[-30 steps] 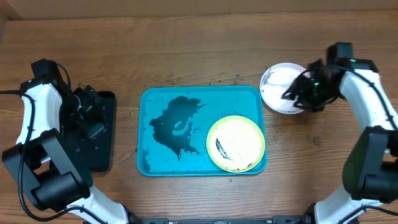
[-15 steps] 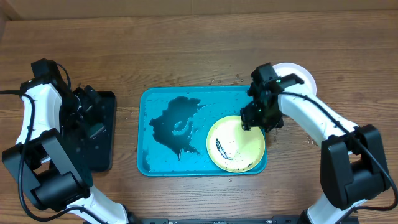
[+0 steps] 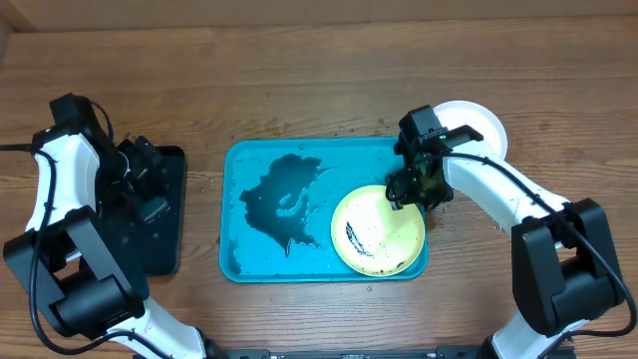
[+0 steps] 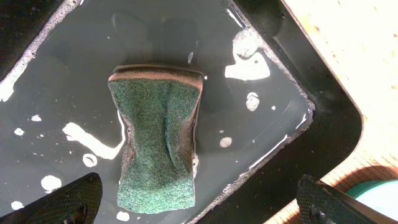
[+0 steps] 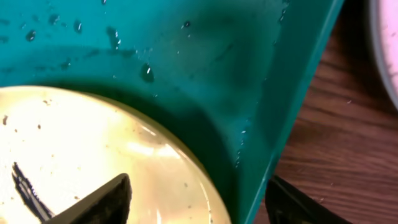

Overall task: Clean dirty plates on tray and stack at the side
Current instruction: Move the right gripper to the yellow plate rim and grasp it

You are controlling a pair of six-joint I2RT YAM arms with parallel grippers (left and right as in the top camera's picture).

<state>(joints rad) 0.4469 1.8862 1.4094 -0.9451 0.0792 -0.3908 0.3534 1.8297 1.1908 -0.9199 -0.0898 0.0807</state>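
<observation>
A yellow-green rimmed plate point(image 3: 377, 231) with a dark smear lies in the right half of the wet blue tray point(image 3: 259, 204). My right gripper point(image 3: 409, 192) is open and straddles the plate's upper right rim and the tray's right wall; the wrist view shows the plate point(image 5: 93, 155) and the tray wall point(image 5: 292, 112) between the fingers. A white plate point(image 3: 478, 125) sits on the wood to the right of the tray, partly hidden by my right arm. My left gripper point(image 3: 140, 184) is open over the black tray point(image 3: 164, 214). A light blue plate is not visible.
A green scouring sponge point(image 4: 158, 149) lies in shallow soapy water in the black tray point(image 4: 323, 118) under my left gripper. Water pools on the left half of the blue tray point(image 3: 284, 204). Wooden table all round.
My right arm swung left from the white plate beside the tray to the yellow-green plate's upper right rim and settled there. The left arm has not moved.
</observation>
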